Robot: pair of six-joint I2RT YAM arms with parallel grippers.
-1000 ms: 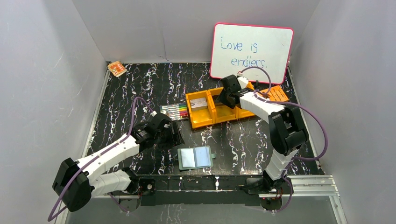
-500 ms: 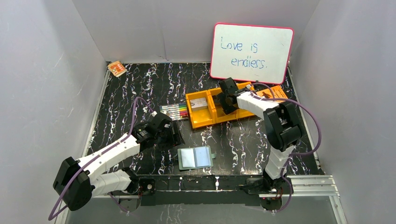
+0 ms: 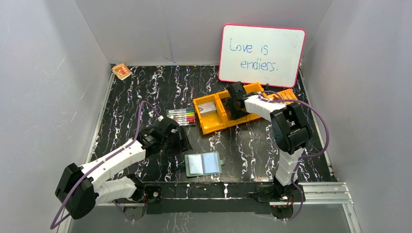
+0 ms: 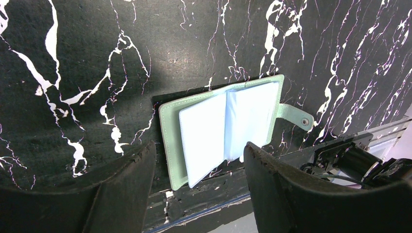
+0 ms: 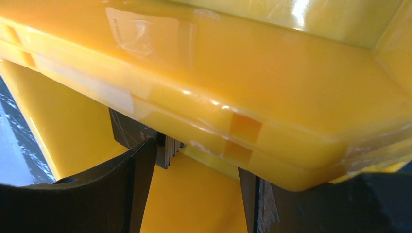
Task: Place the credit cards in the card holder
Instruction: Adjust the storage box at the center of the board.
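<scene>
Credit cards [image 5: 138,133], seemingly light, stiff and slick, sit in the orange bin [image 3: 214,125], probably best pinched across their flat faces. The right gripper [image 5: 197,155] reaches in, jaws apart. The left gripper [image 4: 199,150], also parted and empty, hovers over the open card holder [image 3: 203,163].

From high behind its near edge we look down on the whole black, white-veined desk [image 3: 145,92]. Our left wrist view looks steeply down, close over the grey-green folding wallet [image 4: 223,126] lying open at the desk's near edge. Our right wrist view sits almost against the orange three-compartment plastic bin [image 5: 272,63]. The overhead view shares both.
</scene>
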